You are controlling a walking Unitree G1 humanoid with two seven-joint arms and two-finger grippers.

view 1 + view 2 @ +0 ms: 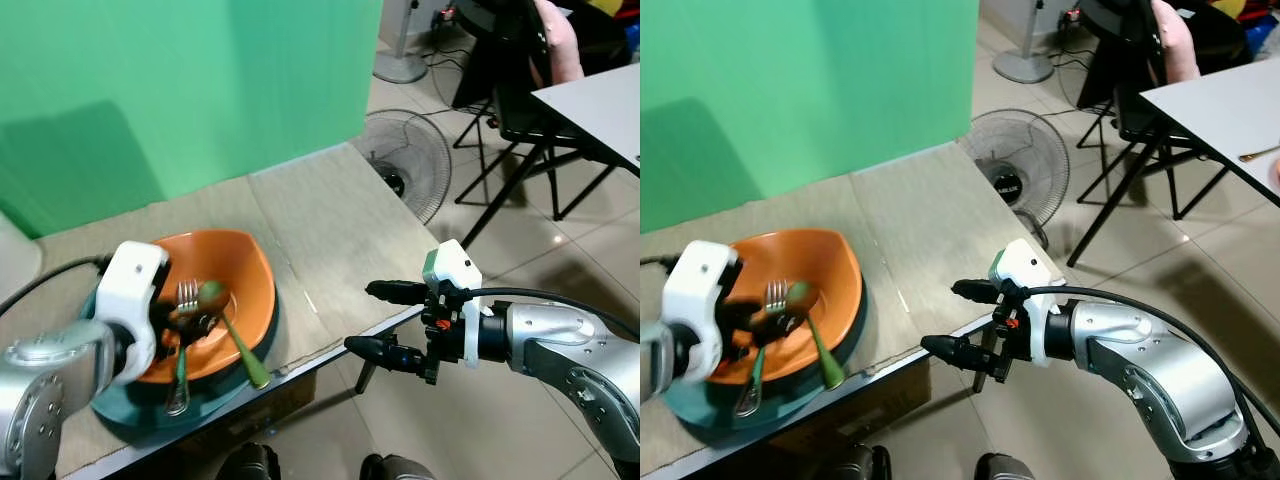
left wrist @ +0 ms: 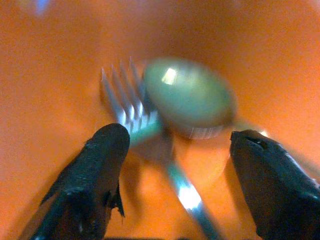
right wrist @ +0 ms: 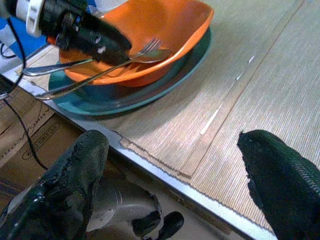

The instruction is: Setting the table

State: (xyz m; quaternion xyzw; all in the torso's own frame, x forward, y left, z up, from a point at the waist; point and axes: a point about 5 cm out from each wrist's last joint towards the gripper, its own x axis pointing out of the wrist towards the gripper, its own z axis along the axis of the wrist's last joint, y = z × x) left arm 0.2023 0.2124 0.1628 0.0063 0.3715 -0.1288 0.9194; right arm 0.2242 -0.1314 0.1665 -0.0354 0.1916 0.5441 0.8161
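An orange bowl (image 1: 225, 285) sits on a dark teal plate (image 1: 150, 415), and both stand near the front edge of the tabletop (image 1: 330, 215), on its left part. Inside the bowl lie a silver fork (image 1: 187, 292) and a green spoon (image 1: 212, 293) with their heads close together, the spoon head just beside the fork tines. Their handles go out over the front rim of the bowl; the green spoon handle reaches across the plate toward the tabletop edge.

The left end effector (image 1: 190, 320) is inside the bowl, right at the two utensils. In the left wrist view its two black fingers (image 2: 97, 165) stand apart, one on each side of the fork (image 2: 122, 107) and spoon (image 2: 192, 97), and the picture is blurred, so I cannot tell if they touch the metal.

The right end effector (image 1: 388, 320) is at the front edge of the tabletop, well apart from the bowl, to its right. Its fingers (image 3: 75, 170) are spread wide and hold nothing; in the right wrist view the beige woven mats (image 3: 260, 80) on the tabletop lie between them.

Behind the tabletop stands a green screen (image 1: 180, 90). On the tiled floor to the right are a standing fan (image 1: 410, 160), a black chair (image 1: 520, 100) and a white table (image 1: 600, 100).
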